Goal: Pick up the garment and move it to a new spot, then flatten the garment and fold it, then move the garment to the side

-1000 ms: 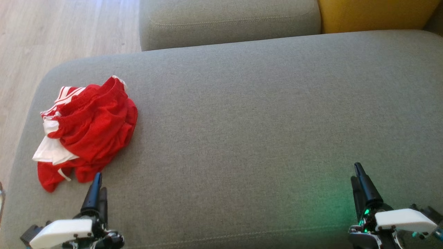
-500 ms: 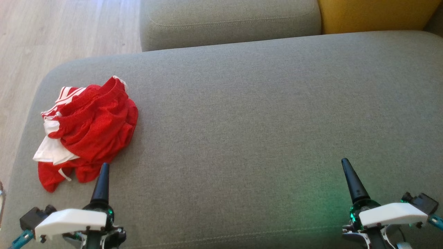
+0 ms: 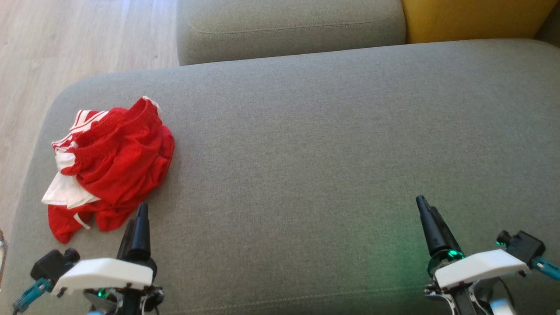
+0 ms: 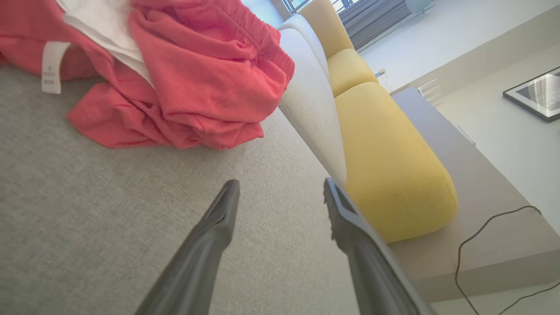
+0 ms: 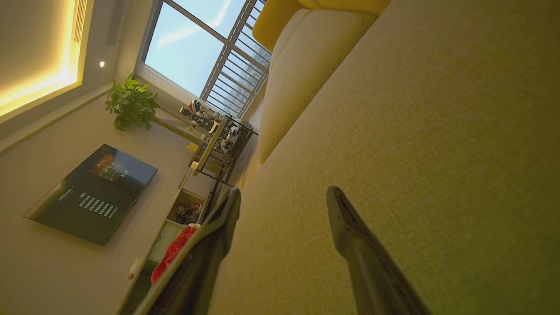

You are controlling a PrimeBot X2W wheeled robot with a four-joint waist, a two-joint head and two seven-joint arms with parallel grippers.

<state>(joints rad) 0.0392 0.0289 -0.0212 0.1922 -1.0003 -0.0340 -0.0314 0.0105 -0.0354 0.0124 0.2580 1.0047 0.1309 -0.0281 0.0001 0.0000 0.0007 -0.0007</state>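
A crumpled red garment (image 3: 118, 164) with white stripes and a white lining lies bunched at the left end of the grey sofa seat (image 3: 306, 153). My left gripper (image 3: 139, 214) hovers just beside the heap's near right edge, open and empty. The left wrist view has the same red garment (image 4: 183, 74) a short way beyond the spread fingers (image 4: 218, 218). My right gripper (image 3: 423, 205) is over bare cushion at the lower right, far from the cloth, and its own wrist view shows the right gripper (image 5: 283, 197) open with nothing between the fingers.
The seat's rounded left edge drops to a pale wooden floor (image 3: 65, 39). A grey back cushion (image 3: 288, 26) and a yellow cushion (image 3: 472, 17) stand along the far side. Bare grey seat stretches between the two grippers.
The left gripper moved forward and slightly right, up to the garment's near edge. The right gripper advanced and drifted left. The garment lies as before.
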